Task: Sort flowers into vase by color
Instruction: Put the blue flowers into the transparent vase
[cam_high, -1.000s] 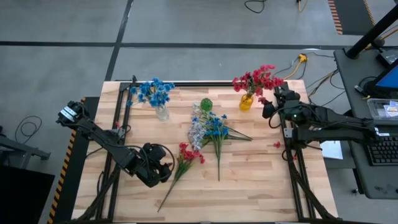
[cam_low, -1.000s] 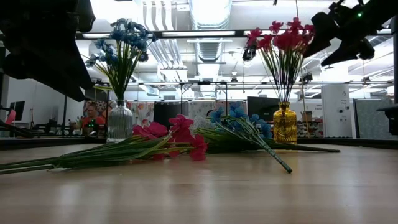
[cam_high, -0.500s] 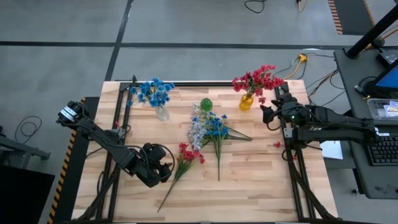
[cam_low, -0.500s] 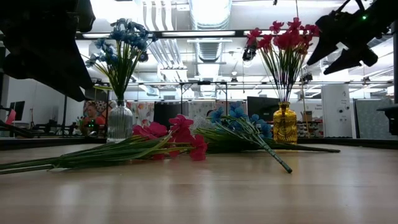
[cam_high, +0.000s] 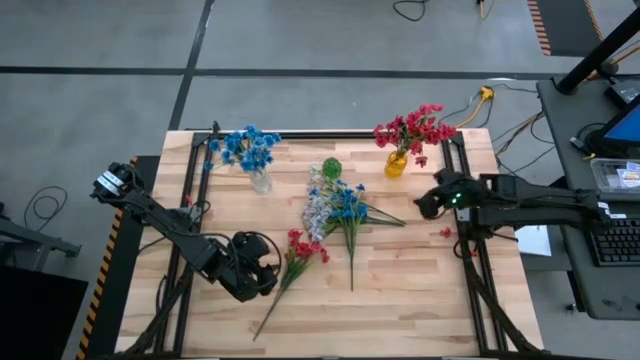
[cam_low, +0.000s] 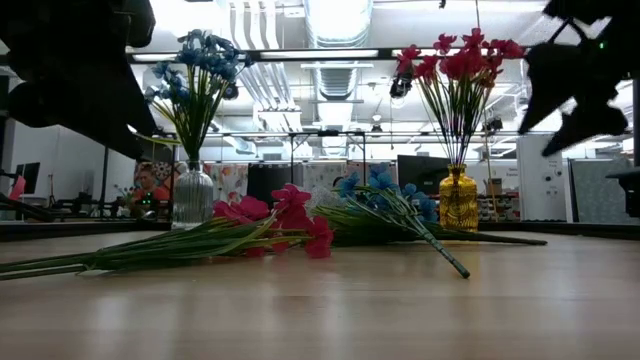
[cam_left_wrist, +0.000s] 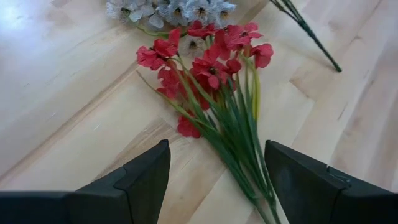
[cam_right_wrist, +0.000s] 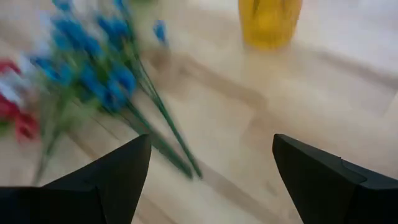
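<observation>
Red flowers (cam_high: 300, 252) lie loose on the worktop's middle, stems toward the near edge, beside white (cam_high: 316, 210) and blue flowers (cam_high: 347, 205). Left gripper (cam_left_wrist: 214, 177) hangs over the red stems, fingers apart, holding nothing. Right gripper (cam_high: 424, 201), spread wide and empty, hovers near the right edge by the yellow vase (cam_high: 396, 165).

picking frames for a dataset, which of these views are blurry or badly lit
Right wrist view: motion-smeared, the blue flowers and yellow vase soft. Low view: backlit by bright ceiling lights, so both arms are black silhouettes and the near table is out of focus. Left wrist view: sharp on the red flowers, glare on the wood at one corner. High view: evenly lit.
</observation>
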